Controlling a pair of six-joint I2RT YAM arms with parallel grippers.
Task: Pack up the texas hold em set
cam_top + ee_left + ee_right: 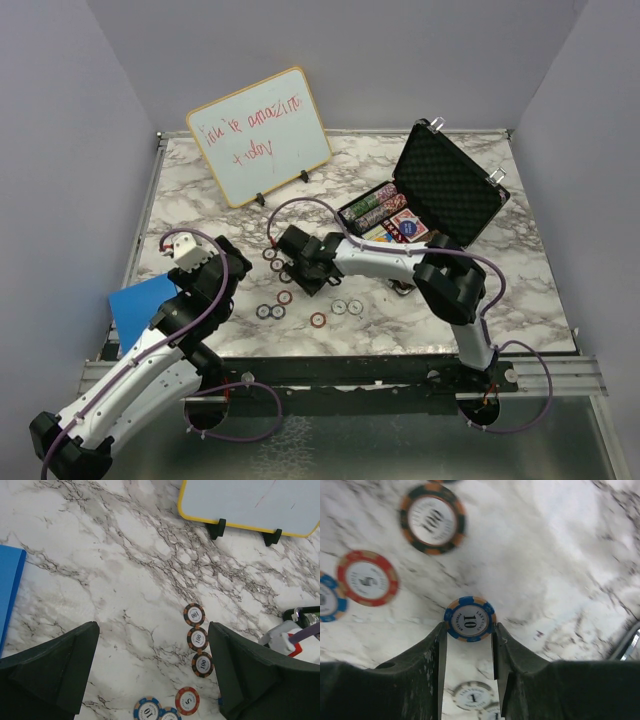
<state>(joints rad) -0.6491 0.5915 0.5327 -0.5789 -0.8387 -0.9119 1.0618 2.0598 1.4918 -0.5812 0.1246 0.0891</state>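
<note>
Now the right gripper (468, 630) pinches the blue 10 chip (469, 618) between its fingertips. The open briefcase (452, 186) lies behind its wrist.

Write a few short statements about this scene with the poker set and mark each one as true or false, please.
1. The briefcase is closed and latched. False: its lid stands open, with chips and red decks inside.
2. The right gripper has a blue 10 chip pinched between its fingers. True.
3. The left gripper holds a red chip. False: it is wide open with nothing between its fingers, above the table.
4. Loose chips lie on the table outside the briefcase. True.
</note>
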